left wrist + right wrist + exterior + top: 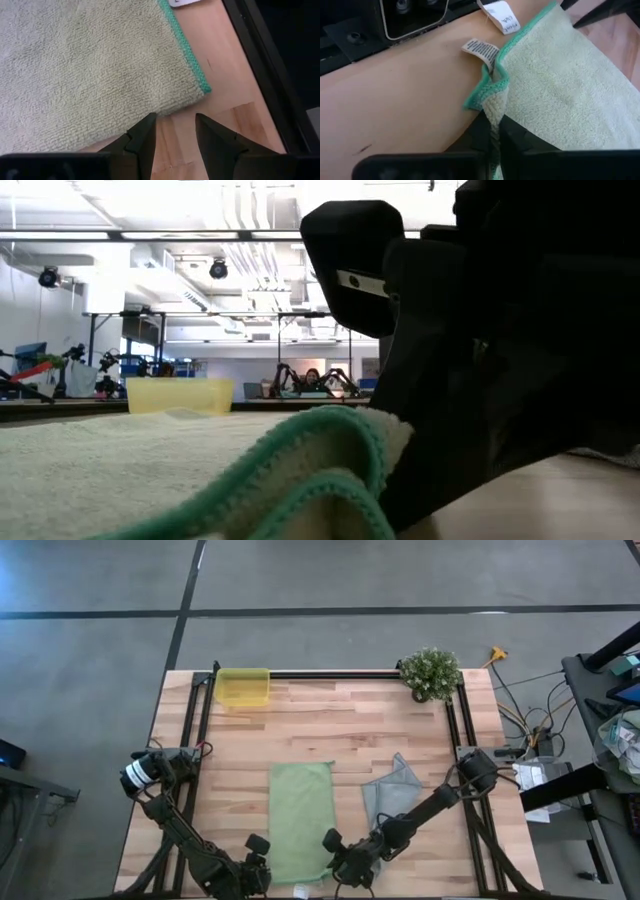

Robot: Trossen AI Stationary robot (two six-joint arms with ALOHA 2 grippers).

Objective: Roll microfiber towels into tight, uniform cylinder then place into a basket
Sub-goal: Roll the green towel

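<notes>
Right hand [492, 131] is clenched on the near corner of the green towel [300, 822]; only my right wrist view shows that pinch and the two white tags [481, 49] beside it. From above I count two towels, the green one flat at the tabletop's [330, 730] near middle, the grey-blue one [392, 792] just to its right, and one yellow basket [242, 687] at the far edge. Left hand [175, 131] sits released at the green towel's other near corner, grasping nothing.

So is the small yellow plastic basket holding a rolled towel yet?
No, the yellow plastic basket sits empty at the table's far edge, while the light green towel lies flat.
</notes>
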